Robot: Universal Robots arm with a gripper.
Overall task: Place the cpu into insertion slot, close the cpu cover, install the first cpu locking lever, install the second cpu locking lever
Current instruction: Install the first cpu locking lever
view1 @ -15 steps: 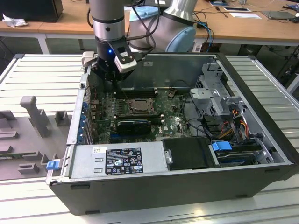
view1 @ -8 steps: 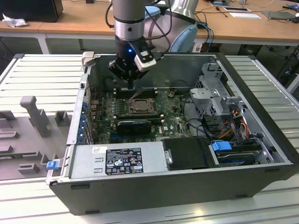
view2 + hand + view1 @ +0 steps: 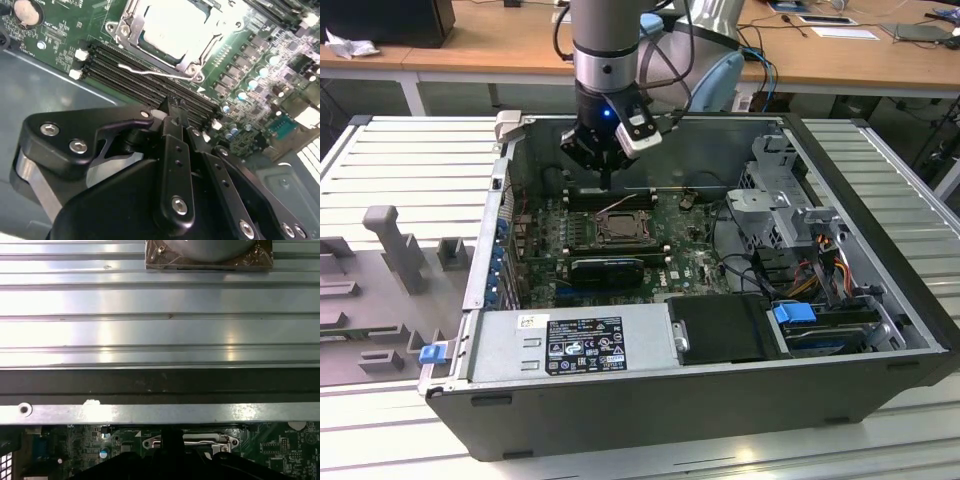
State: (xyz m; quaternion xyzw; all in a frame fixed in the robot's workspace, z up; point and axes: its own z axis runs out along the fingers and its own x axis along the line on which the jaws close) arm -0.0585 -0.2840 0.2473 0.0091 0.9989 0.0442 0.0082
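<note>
Silvery cpu (image 3: 172,25) sits in the insertion slot (image 3: 186,62) mid-motherboard, cover apparently down. The gripper (image 3: 172,107), fingers pinched together and empty, hovers by a wire lever (image 3: 150,71); a glancing push could miss its hook.

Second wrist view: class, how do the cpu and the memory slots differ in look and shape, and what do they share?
The cpu is pale and square; the memory slots are black, long and narrow. The cpu is a single piece inside a metal frame; the memory slots lie several side by side. Both sit on the green board.
</note>
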